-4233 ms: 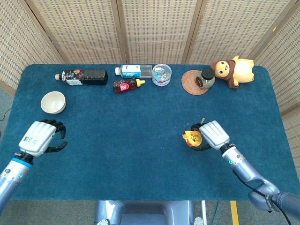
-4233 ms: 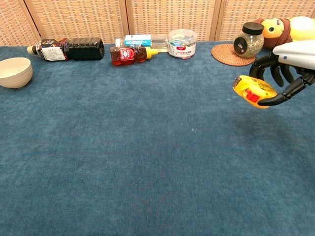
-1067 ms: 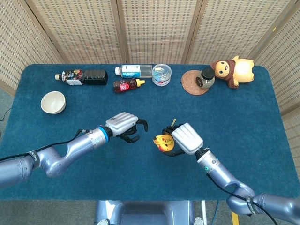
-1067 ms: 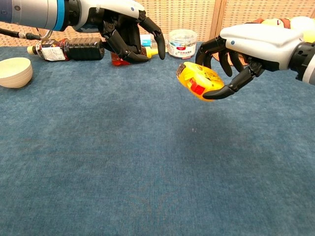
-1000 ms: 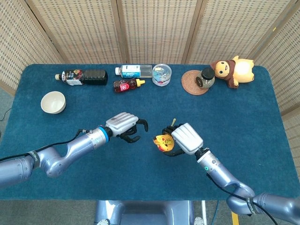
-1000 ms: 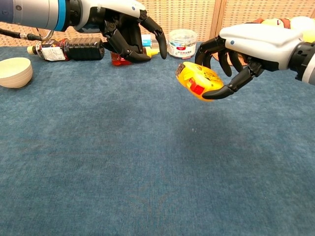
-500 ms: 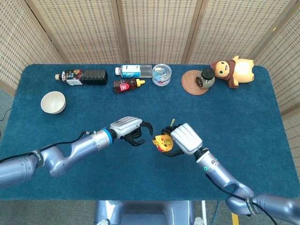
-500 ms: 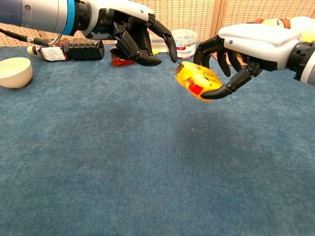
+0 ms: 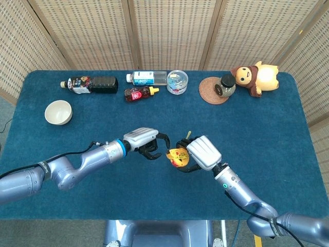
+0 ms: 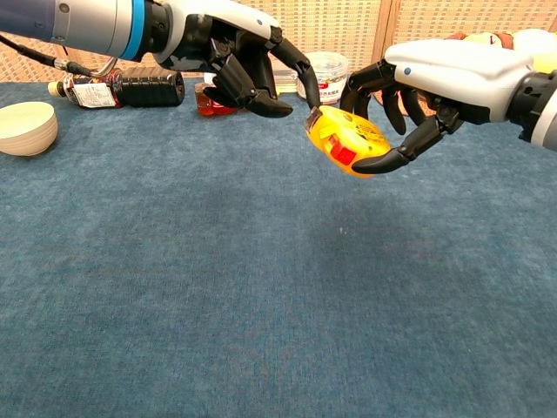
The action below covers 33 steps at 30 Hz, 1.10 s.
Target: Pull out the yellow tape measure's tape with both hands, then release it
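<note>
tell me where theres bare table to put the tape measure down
Bare cloth runs along the whole near edge of the table below both arms, on the right below the plush toy, and in the band between the bowl and the left hand. The back row, from the dark bottle to the coaster, is crowded.

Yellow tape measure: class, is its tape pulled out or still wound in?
Wound in: no strip shows beyond the yellow tape measure held by the right hand; left hand fingertips right at its edge, contact unclear.

Tape tab on yellow tape measure flush against case; contact w/ left hand fingertip unclear. Plush toy beyond it cut by frame edge.
</note>
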Each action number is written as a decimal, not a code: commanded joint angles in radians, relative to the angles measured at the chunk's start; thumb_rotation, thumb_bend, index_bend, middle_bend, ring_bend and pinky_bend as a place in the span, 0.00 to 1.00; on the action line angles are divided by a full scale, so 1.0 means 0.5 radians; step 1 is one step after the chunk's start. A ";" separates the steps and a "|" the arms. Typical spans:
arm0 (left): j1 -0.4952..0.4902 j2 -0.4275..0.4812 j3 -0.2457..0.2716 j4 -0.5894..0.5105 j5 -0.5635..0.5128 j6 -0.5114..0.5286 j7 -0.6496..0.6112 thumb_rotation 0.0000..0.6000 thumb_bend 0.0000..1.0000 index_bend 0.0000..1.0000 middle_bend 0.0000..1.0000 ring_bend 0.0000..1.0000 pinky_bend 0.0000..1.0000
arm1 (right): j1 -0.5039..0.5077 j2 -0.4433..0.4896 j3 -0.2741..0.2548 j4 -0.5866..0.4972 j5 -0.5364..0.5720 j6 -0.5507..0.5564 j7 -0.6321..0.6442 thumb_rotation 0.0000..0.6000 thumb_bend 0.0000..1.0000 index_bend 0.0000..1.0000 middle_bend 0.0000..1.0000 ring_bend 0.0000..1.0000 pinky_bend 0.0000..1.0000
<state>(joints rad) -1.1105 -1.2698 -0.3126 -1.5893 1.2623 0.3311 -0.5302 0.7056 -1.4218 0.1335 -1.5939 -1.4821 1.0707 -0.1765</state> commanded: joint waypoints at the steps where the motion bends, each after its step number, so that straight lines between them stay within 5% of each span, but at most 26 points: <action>1: -0.009 -0.008 -0.006 0.013 0.012 -0.009 -0.014 1.00 0.42 0.34 0.95 0.94 0.90 | -0.002 -0.001 0.002 -0.004 0.001 0.004 0.006 0.60 0.24 0.55 0.58 0.60 0.63; 33: -0.046 -0.032 -0.063 0.050 0.081 -0.153 -0.209 1.00 0.41 0.34 0.95 0.94 0.90 | 0.011 -0.033 0.026 0.000 0.029 -0.002 0.022 0.59 0.24 0.55 0.58 0.60 0.63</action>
<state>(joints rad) -1.1337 -1.2862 -0.3436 -1.5647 1.3019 0.2555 -0.6340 0.7109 -1.4385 0.1463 -1.5941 -1.4679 1.0697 -0.1654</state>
